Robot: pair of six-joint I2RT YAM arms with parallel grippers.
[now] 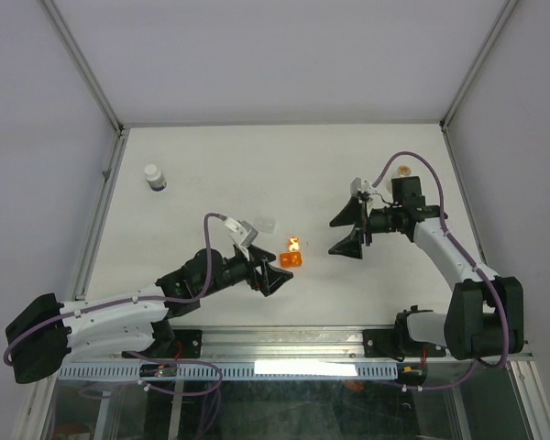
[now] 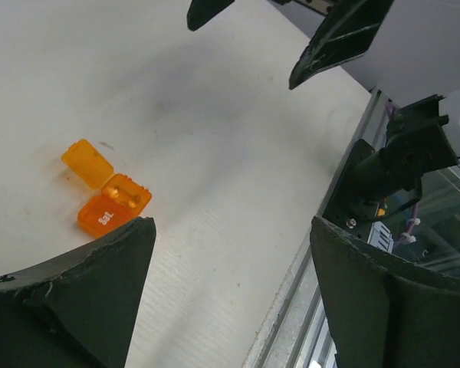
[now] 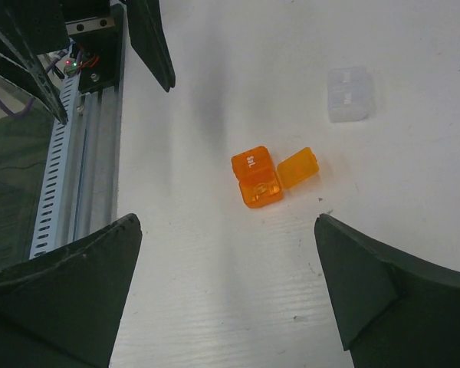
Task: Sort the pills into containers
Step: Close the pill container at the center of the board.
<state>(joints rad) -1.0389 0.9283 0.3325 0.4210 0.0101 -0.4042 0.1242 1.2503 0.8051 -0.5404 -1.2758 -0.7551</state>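
A translucent orange container (image 1: 291, 260) lies mid-table with its flap lid (image 3: 297, 167) swung open. Its open compartment (image 3: 261, 189) glints, but I cannot make out pills in it. A clear container (image 3: 347, 93) lies further back, also seen from above (image 1: 267, 225). The white bottle with a dark band (image 1: 154, 177) stands upright at the far left. My left gripper (image 1: 271, 272) is open and empty, and the orange container (image 2: 111, 207) sits just past its left fingertip (image 2: 130, 245), outside the jaws. To the right of the orange container, my right gripper (image 1: 341, 231) hangs open and empty.
A small vessel with orange contents (image 1: 403, 170) stands behind the right arm near the right wall. A metal rail (image 2: 322, 307) runs along the table's near edge. Frame posts border the left side (image 1: 105, 183) and the right side (image 1: 458, 183).
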